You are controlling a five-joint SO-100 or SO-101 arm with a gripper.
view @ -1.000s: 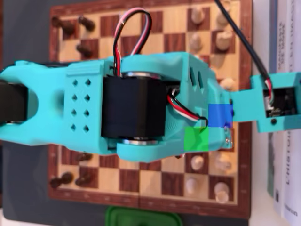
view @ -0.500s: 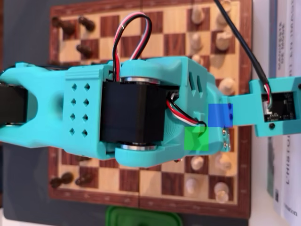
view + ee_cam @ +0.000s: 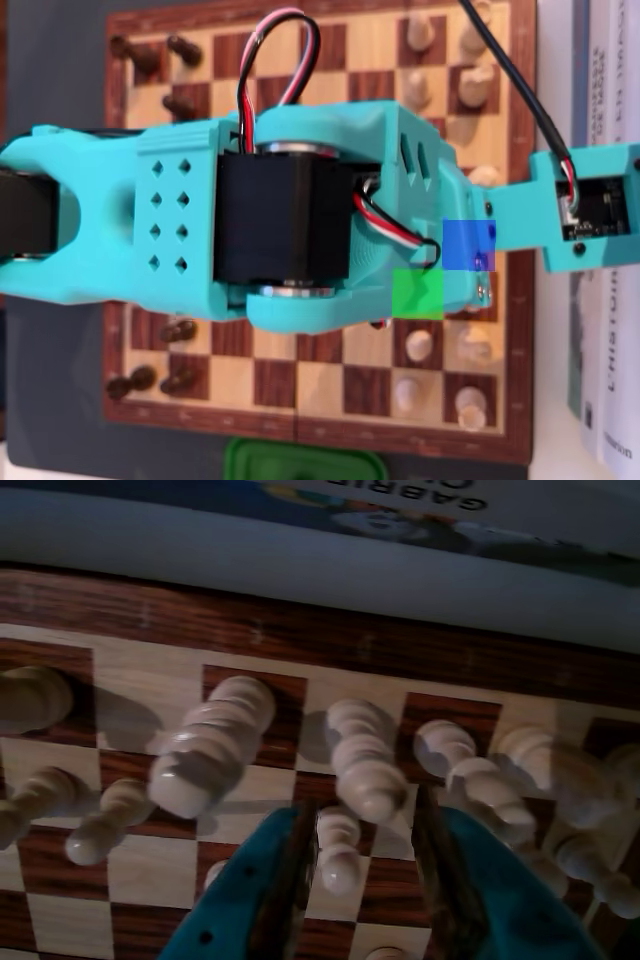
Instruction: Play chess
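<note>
In the wrist view the teal fingers (image 3: pixel 365 865) stand apart on both sides of a light pawn (image 3: pixel 338 848), not yet pressing it as far as I can see. The pawn stands on the chessboard (image 3: pixel 150 870), just in front of the row of taller light pieces (image 3: pixel 365 760). Behind the board lies a book (image 3: pixel 400 505) with the letters "GABRI". In the overhead view the teal arm (image 3: pixel 180 225) covers the middle of the board, and a green container (image 3: pixel 305 462) sits at the lower edge, its inside hidden.
</note>
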